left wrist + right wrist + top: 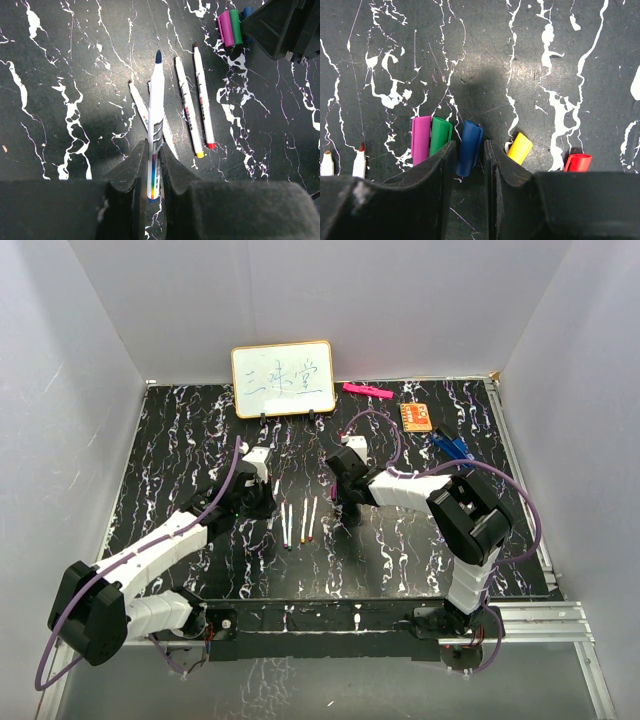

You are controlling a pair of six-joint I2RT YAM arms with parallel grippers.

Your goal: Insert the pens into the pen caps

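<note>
My left gripper (153, 150) is shut on a white pen (156, 100) whose dark blue tip points away from the wrist, held well above the table. Under and beside it lie four more pens (189, 112) on the black marbled tabletop. My right gripper (469, 143) is part open around the blue pen cap (470, 147), which rests low on the table. Just left of its fingers lie the purple cap (421, 137) and the green cap (440, 134). The yellow cap (520, 147) and the red cap (578, 162) lie to the right. In the top view both grippers (345, 490) face the pen row (300, 520).
A small whiteboard (283, 378) stands at the back. A pink bar (367, 390), an orange board (417, 417) and a blue clip (452, 447) lie at the back right. Grey walls enclose the table.
</note>
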